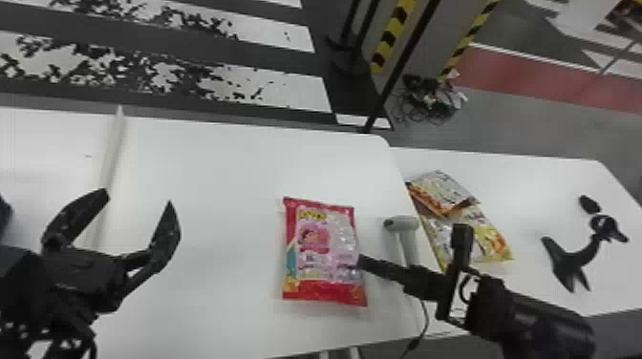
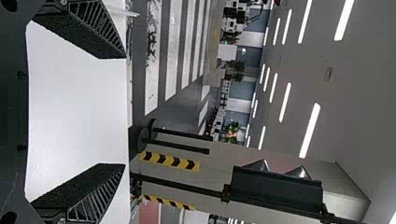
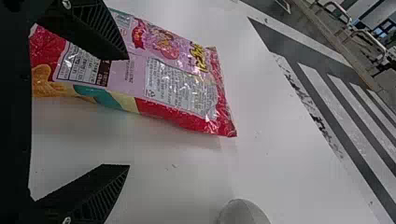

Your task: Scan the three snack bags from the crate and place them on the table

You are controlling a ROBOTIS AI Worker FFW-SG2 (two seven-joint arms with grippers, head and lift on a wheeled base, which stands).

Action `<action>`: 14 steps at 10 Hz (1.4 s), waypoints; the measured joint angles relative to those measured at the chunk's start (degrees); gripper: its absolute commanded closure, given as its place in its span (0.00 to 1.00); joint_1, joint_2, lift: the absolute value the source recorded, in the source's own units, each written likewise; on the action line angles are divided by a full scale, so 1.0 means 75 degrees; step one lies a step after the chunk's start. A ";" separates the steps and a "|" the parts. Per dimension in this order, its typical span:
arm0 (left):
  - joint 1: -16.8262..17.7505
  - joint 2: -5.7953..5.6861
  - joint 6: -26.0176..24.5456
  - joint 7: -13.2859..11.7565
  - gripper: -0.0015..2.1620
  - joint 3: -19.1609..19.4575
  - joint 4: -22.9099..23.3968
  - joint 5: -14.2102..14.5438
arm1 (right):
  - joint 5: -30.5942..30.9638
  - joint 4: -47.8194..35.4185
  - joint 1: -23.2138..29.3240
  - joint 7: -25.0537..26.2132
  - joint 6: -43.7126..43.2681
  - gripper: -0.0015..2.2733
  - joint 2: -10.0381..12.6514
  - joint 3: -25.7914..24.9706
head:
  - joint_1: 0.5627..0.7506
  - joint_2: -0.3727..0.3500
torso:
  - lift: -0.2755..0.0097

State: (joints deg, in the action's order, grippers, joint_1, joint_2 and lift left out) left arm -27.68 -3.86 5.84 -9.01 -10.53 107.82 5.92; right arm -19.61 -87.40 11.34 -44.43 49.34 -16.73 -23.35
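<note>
A red and pink snack bag (image 1: 321, 250) lies flat on the white table (image 1: 215, 191) in the head view. Beyond it to the right, an orange and white bag (image 1: 442, 191) overlaps a yellow one (image 1: 492, 236). My right gripper (image 1: 411, 244) is open, one finger at the pink bag's right edge. In the right wrist view that finger of the right gripper (image 3: 127, 111) overlaps the pink bag (image 3: 177, 84), the other stands apart from it. My left gripper (image 1: 137, 196) stands open and idle above the table's left part, also open as the left gripper (image 2: 124, 111) in its wrist view.
A grey handheld scanner (image 1: 402, 223) stands between the pink bag and the other two, its cable running to the front edge. Several black shapes (image 1: 573, 262) are on the far right table (image 1: 540, 176). A pale raised strip (image 1: 111, 153) crosses the left side.
</note>
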 measured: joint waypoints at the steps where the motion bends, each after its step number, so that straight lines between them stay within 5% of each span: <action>1: -0.0004 0.0009 0.0000 0.0003 0.02 -0.0028 -0.0014 -0.0031 | 0.0008 0.0042 -0.0045 -0.0048 0.0085 0.03 -0.0023 0.0140 | 0.70 0.05 | 0.75; 3: -0.0025 0.0013 0.0000 0.0025 0.02 -0.0037 -0.0021 -0.0070 | -0.0003 0.0116 -0.0138 -0.0085 0.0280 0.11 -0.0029 0.0415 | 0.70 0.08 | 0.75; 5: -0.0067 -0.0016 0.0020 0.0035 0.02 -0.0037 0.0009 -0.0074 | 0.0053 0.0333 -0.0325 -0.0315 0.0437 0.74 -0.0096 0.0600 | 0.70 0.10 | 0.75; 6: -0.0082 -0.0029 0.0029 0.0040 0.02 -0.0036 0.0030 -0.0073 | 0.0075 0.0388 -0.0365 -0.0327 0.0477 0.88 -0.0152 0.0673 | 0.70 0.10 | 0.75; 11: -0.0094 -0.0045 0.0023 0.0050 0.02 -0.0007 0.0094 -0.0028 | -0.0161 0.0002 -0.0195 -0.0349 0.0872 0.97 -0.0212 0.0548 | 0.70 0.10 | 0.75; 14: -0.0102 -0.0048 0.0001 0.0053 0.02 0.0065 0.0073 -0.0018 | -0.1287 -0.1076 0.0152 -0.0335 0.1404 0.97 -0.0002 -0.0236 | 0.70 0.14 | 0.75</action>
State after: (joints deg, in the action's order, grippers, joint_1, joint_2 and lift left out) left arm -28.45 -4.22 5.84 -8.61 -10.04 108.37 5.79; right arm -29.27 -95.47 12.48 -46.94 59.87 -16.74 -25.12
